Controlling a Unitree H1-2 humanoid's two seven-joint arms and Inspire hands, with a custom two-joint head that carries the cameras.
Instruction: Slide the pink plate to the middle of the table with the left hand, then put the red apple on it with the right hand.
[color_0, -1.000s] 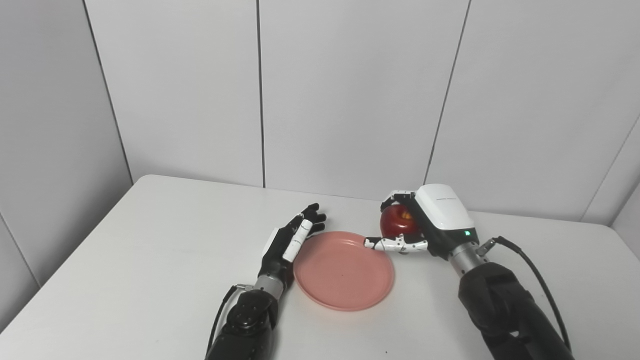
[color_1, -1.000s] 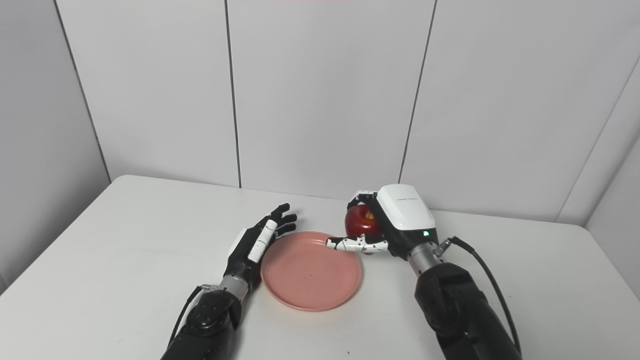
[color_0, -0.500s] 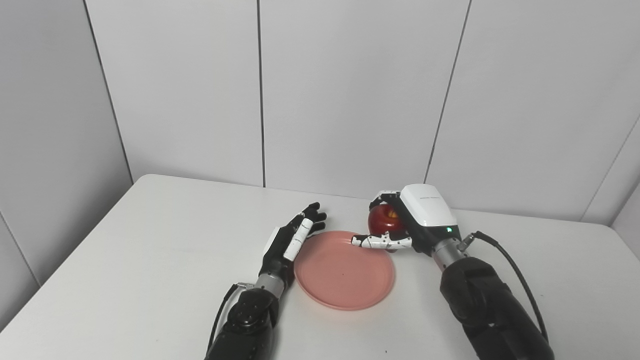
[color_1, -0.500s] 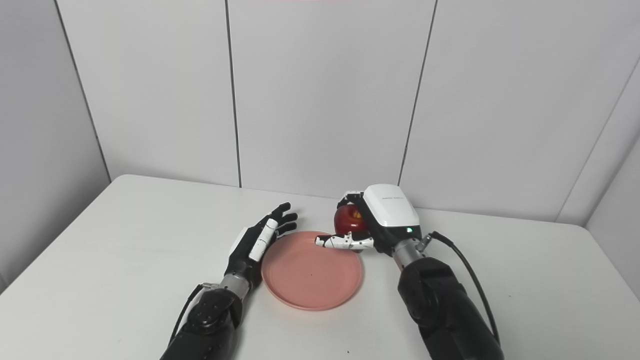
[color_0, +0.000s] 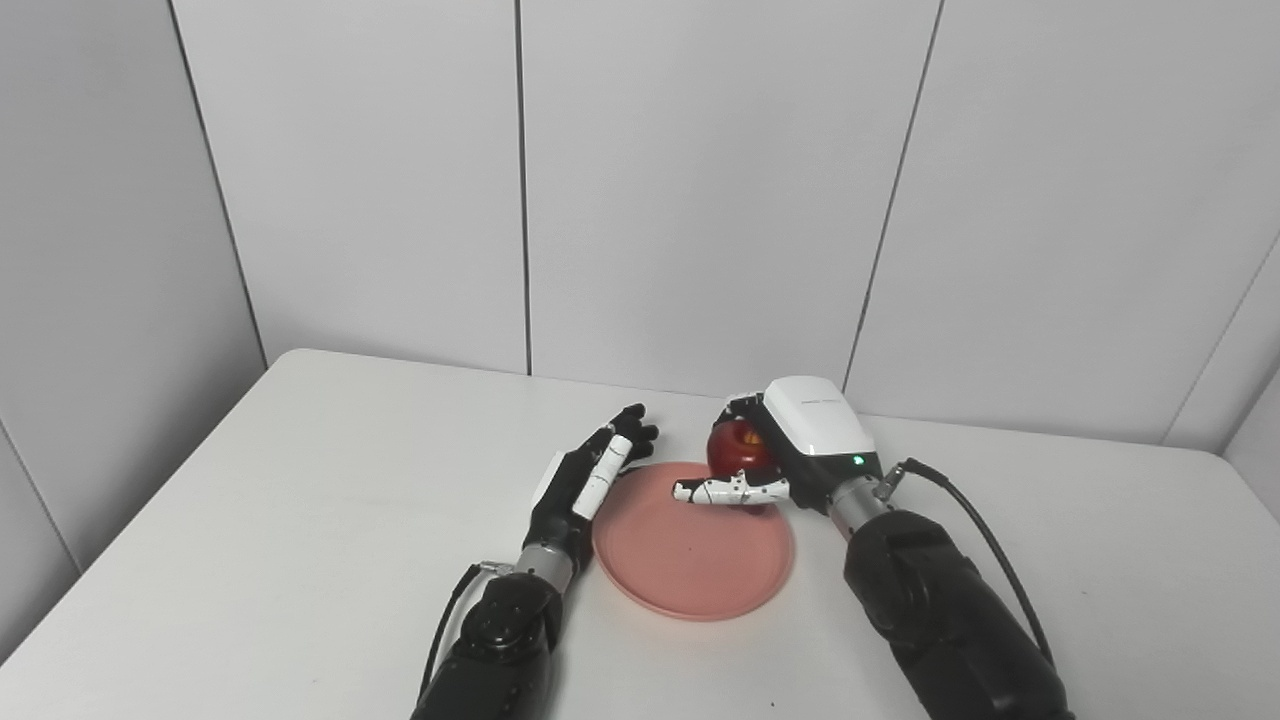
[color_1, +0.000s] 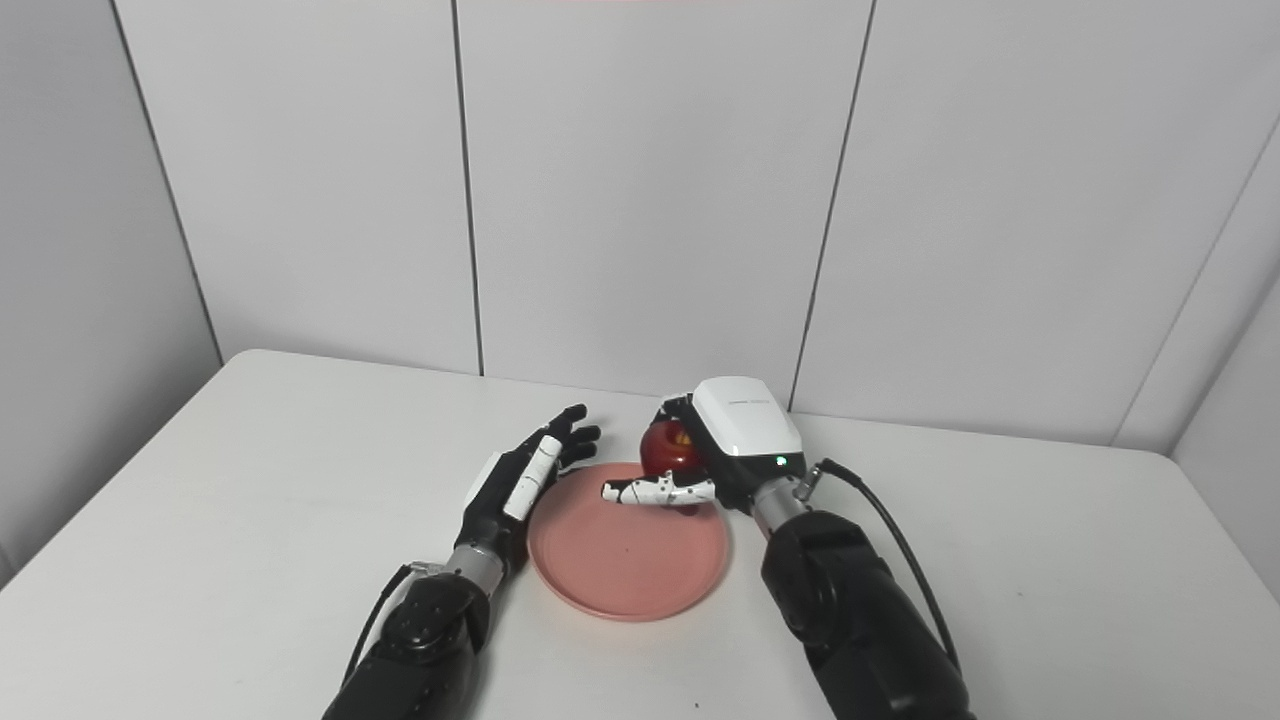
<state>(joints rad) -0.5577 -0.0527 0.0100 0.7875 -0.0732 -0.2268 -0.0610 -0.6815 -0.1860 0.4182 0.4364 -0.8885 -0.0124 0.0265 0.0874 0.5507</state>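
The right hand (color_0: 775, 462), clamped on the red apple (color_0: 738, 447), hovers over the pink plate's (color_0: 690, 560) far rim; releasing here risks a roll-off.

Pink plate (color_0: 690, 560): round, shallow, raised rim, lying flat on the white surface (color_0: 300, 520) near its middle, nothing resting in it. Red apple (color_0: 738, 447): glossy dark red, a yellow-orange patch on top, roughly upright. It is held in the right hand (color_0: 790, 455), above the plate's far right rim.
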